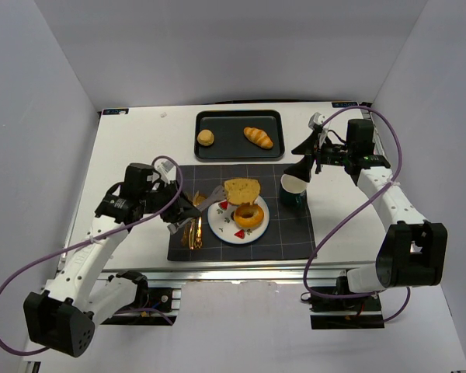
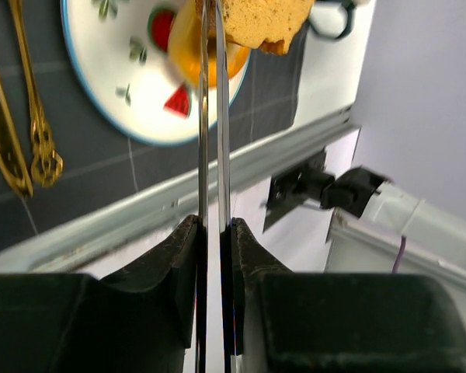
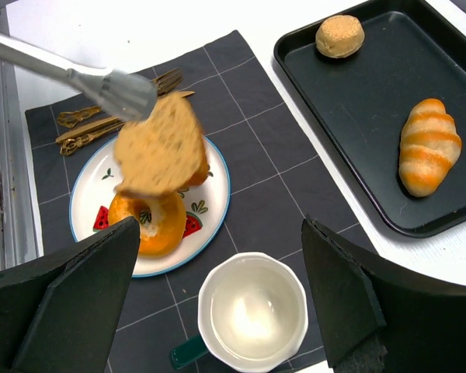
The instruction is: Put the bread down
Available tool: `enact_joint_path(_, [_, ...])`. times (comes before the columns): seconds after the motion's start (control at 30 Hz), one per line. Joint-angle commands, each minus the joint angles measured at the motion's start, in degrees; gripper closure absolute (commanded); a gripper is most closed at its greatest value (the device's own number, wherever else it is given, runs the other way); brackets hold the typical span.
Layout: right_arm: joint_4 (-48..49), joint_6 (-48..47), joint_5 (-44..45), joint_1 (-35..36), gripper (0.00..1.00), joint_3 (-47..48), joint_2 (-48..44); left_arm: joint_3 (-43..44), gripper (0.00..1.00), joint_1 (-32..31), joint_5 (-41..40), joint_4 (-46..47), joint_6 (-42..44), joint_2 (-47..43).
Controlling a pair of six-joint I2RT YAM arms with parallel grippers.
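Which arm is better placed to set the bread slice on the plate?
Left. The left gripper holds the tongs, which pinch the slice right above the plate and donut. The right gripper is open and empty, over the cup.

Tongs [image 3: 101,85]: bare metal, polished, mirror-bright. Bread slice [image 3: 159,148]: porous, rough crumb, matt. Plate [image 3: 89,194]: glossy white ceramic, printed. Donut [image 3: 167,237]: smooth, shiny orange glaze. Placemat [image 3: 256,155]: dark grey, matt, cloth-like. Cutlery [image 2: 45,165]: gold-tone metal, glossy. Tray [image 3: 373,85]: black, smooth, dull sheen. Croissant [image 3: 429,148]: glossy crust. Bun [image 3: 339,36]: matt, grainy. Cup [image 3: 252,311]: glossy white inside. Desk [image 3: 140,31]: white, smooth, matt.
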Motion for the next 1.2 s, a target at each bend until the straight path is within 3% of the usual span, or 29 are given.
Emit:
enact_joint_path(0.0, [-0.66, -0.73, -1.16, -0.36, 0.12, 1.81, 0.44, -0.15, 1.0, -0.8, 2.54, -4.57, 1.81, -1.25])
enact_joint_path(0.47, [-0.75, -0.74, -0.9, -0.36, 0.12, 0.76, 0.09, -0.41, 0.99, -4.23, 2.02, -4.49, 3.05, 1.73])
enact_joint_path(0.63, [-0.66, -0.73, -0.81, -0.36, 0.12, 0.67, 0.17, 0.29, 0.85, -5.28, 1.05, -4.05, 2.7, 2.53])
enact_joint_path(0.67, [-0.66, -0.82, -0.81, -0.36, 0.12, 0.49, 0.09, 0.64, 0.76, -5.29, 0.61, -4.22, 2.7, 2.61])
enact_joint_path(0.8, [-0.57, -0.82, -0.81, -0.36, 0.12, 0.49, 0.09, 1.17, 0.59, -5.37, -0.36, -4.23, 2.26, 2.0])
enact_joint_path(1.0, [-0.57, -0.82, -0.81, -0.36, 0.12, 0.23, 0.0, 1.34, 0.52, -5.29, -0.89, -2.64, 0.41, 1.03])
enact_joint_path(1.17, [-0.57, -0.82, -1.16, -0.36, 0.12, 0.23, 0.0, 2.49, 0.52, -5.37, -2.47, -3.34, -0.2, 0.24])
